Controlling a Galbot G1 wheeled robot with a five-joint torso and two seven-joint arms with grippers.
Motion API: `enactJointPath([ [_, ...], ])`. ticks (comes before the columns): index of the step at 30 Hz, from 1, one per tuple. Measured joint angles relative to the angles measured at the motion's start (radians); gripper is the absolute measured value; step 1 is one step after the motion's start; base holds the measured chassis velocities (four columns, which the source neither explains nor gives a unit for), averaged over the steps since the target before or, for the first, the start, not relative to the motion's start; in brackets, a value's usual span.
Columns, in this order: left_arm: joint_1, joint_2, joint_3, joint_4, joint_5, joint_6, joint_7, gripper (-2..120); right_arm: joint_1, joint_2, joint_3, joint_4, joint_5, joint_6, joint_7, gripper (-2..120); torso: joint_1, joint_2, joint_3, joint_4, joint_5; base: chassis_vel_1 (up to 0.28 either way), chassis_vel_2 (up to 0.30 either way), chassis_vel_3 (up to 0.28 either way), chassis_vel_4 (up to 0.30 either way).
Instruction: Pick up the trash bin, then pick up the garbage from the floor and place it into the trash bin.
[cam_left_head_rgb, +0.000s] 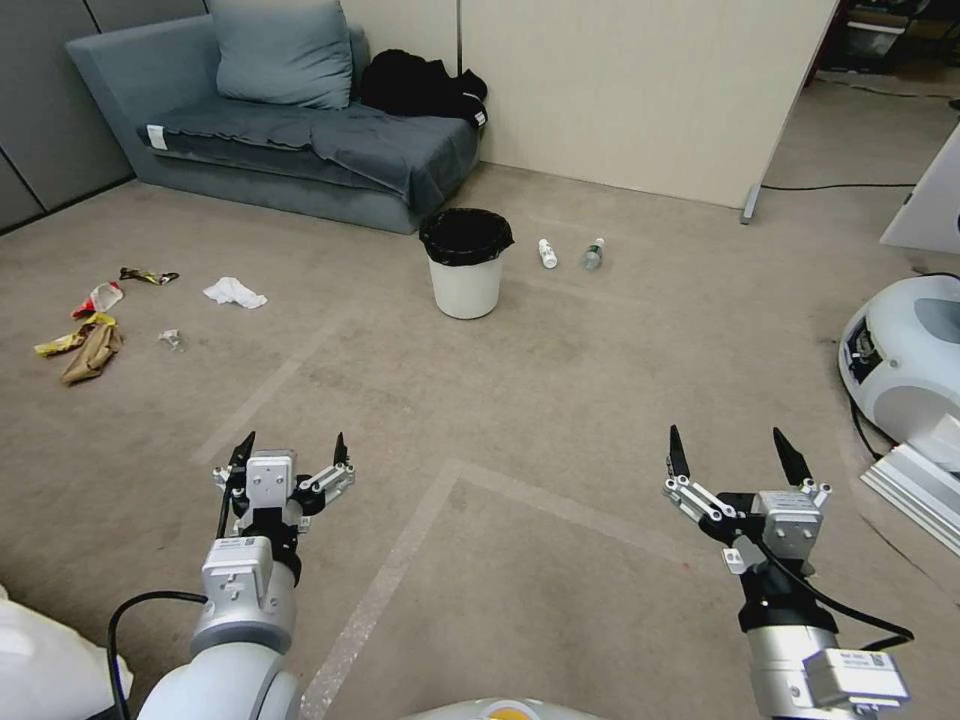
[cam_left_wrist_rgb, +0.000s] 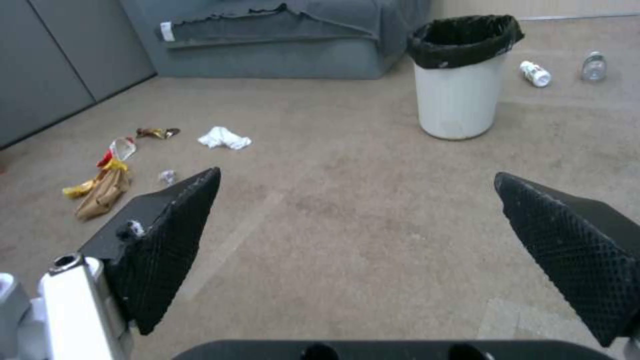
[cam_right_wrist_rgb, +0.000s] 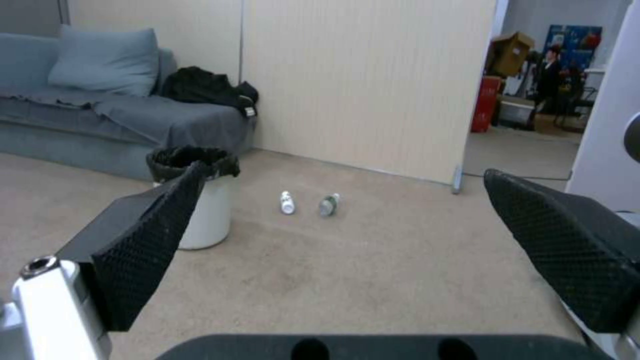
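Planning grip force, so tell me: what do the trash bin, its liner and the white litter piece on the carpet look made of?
The trash bin looks like smooth, matte white plastic with rigid, even walls. Its liner seems to be thin black plastic film, crinkled over the rim. The white piece is crumpled and soft, probably tissue.

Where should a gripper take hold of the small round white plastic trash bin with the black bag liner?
Probably at the rim of the small round white plastic trash bin, from above: it stands upright on the carpet with its mouth open, so one finger can go inside and one outside the wall. The tapered body looks too wide to span. The left gripper and right gripper are both open, well short of it.
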Motion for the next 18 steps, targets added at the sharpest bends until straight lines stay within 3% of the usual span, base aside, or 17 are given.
enactJointPath([
  [6,-0.001,0.0,0.001,0.001,0.005,-0.001,0.001,100,0.001,-0.001,0.001,0.005,0.001,0.0,-0.002,100,0.0,0.0,0.0,-0.0001,-0.0001,-0.098,0.09,0.088,-0.104],
  [18,-0.008,-0.001,0.002,0.012,0.017,-0.001,0.003,100,0.004,-0.001,0.001,-0.001,0.001,0.0,-0.01,100,0.0,0.0,0.0,0.0,0.0001,-0.21,0.214,0.2,-0.201],
])
